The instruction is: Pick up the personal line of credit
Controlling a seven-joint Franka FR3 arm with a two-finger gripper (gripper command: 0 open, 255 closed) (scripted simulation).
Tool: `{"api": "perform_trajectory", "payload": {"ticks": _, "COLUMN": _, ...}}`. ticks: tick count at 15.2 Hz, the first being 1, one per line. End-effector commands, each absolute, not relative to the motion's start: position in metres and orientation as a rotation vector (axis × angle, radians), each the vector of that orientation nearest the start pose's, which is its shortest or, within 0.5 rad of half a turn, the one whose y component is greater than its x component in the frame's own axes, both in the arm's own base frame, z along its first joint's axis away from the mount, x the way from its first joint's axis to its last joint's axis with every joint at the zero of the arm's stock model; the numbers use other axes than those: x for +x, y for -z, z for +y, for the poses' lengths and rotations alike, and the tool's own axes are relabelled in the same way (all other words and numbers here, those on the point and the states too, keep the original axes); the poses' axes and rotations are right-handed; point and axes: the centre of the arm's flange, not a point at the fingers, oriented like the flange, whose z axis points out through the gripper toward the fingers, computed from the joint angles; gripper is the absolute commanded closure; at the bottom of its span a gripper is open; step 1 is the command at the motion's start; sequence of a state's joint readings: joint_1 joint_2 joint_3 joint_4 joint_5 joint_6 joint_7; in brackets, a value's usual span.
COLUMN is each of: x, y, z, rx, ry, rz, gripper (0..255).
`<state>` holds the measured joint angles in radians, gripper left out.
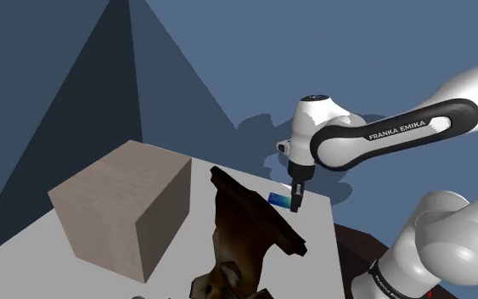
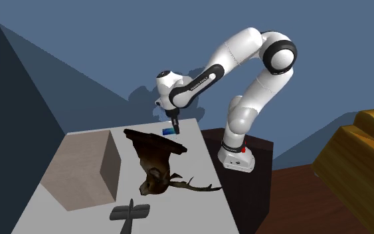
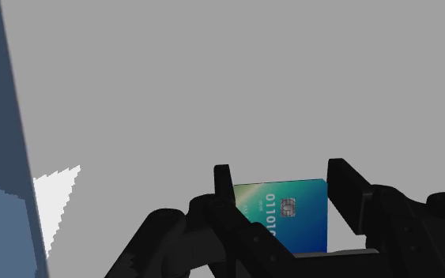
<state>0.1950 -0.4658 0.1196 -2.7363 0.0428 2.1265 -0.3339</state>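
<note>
Reading the shoulder view from its left: a pale wood-grained box (image 1: 118,208), a brown deer-head mount on a dark plaque (image 1: 250,225), then the blue-green chip card (image 1: 278,200) at about 2 o'clock from the mount, low over the pale grey table (image 1: 326,231). The black two-finger gripper (image 1: 296,202) clasps it, with a finger (image 3: 223,189) on each long edge. The step looks like the grasp itself. The next move calls for a straight, level lift, since the hold is thin. The card's long axis runs roughly 3 to 9 o'clock, its free end toward 9.

Glossy card (image 3: 301,225), matt wood-grain box (image 1: 118,204)
</note>
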Motion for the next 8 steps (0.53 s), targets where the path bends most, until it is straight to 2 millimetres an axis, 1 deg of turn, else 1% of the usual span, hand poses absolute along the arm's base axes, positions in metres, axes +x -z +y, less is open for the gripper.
{"api": "perform_trajectory", "payload": {"ticks": 1, "x": 0.334, "y": -0.359, "z": 0.107, "rx": -3.006, "ry": -0.232, "rz": -0.941, "gripper": 255}}
{"api": "perform_trajectory", "payload": {"ticks": 6, "x": 0.334, "y": -0.386, "z": 0.107, "rx": -3.006, "ry": -0.232, "rz": -0.941, "gripper": 255}}
{"api": "perform_trajectory", "payload": {"ticks": 8, "x": 0.334, "y": -0.387, "z": 0.107, "rx": -3.006, "ry": -0.232, "rz": -0.941, "gripper": 255}}
